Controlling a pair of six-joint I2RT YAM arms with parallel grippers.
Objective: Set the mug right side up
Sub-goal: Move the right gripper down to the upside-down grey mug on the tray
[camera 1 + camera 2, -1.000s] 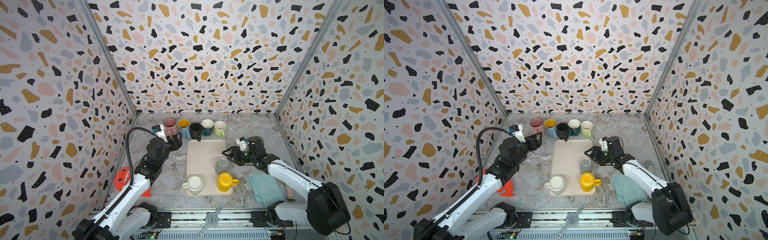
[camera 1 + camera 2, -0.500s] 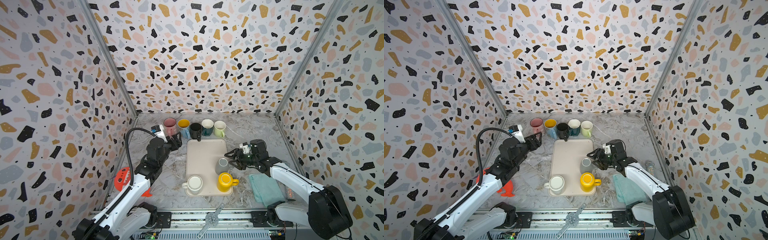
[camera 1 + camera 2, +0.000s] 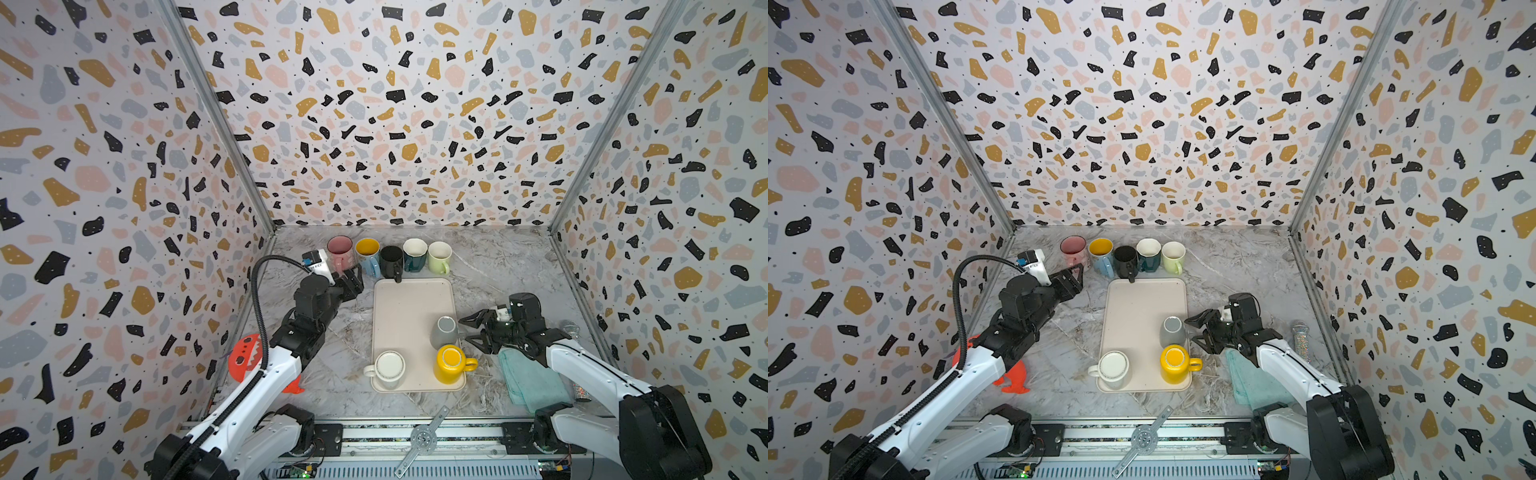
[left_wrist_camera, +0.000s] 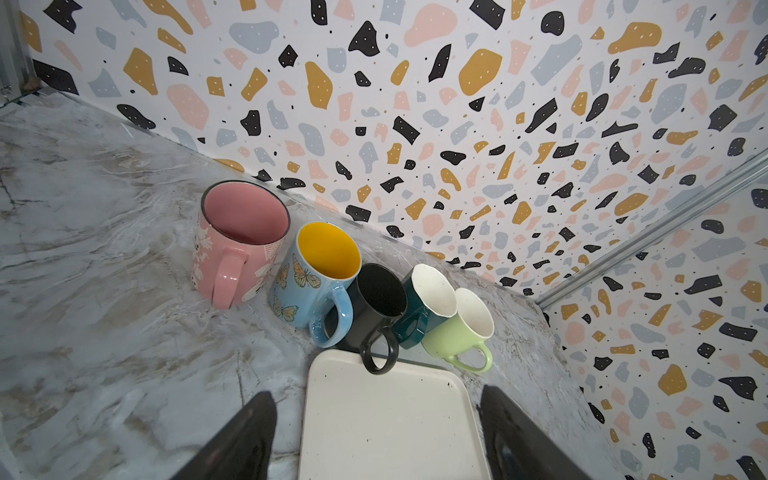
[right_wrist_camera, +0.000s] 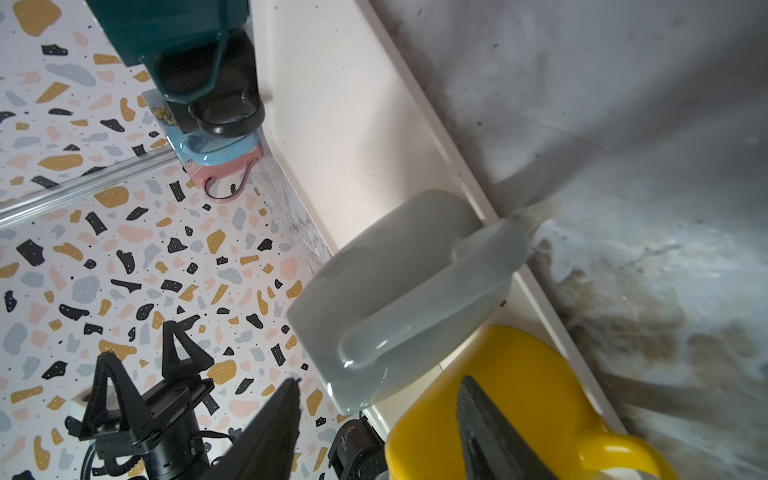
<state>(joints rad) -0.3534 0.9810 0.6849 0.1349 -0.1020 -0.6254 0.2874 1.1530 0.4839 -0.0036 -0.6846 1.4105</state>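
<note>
**Upside-down grey mug just ahead of an open right gripper**

Right gripper [image 3: 463, 329]: spread wide, pinching nothing, hovers low at the edge of the tray [image 3: 409, 299]. Points straight at the grey mug [image 3: 444, 331], just short of touching it in both top views.

Grey mug: stands base up on the tray, directly ahead of the fingertips, handle turned toward them in the right wrist view.

Yellow mug [image 3: 451, 363]: on the same tray, close beside one finger of that gripper, apart from it.

White mug [image 3: 390, 366]: past the yellow one, farther from the right gripper.

Cloth [image 3: 528, 382]: lies flat behind and below the right gripper.

Left gripper [image 3: 354, 283]: likewise spread and empty, well apart from the grey mug. Faces a far corner of the tray, with a row of five upright mugs [image 3: 390, 257] just beyond its fingertips.
</note>
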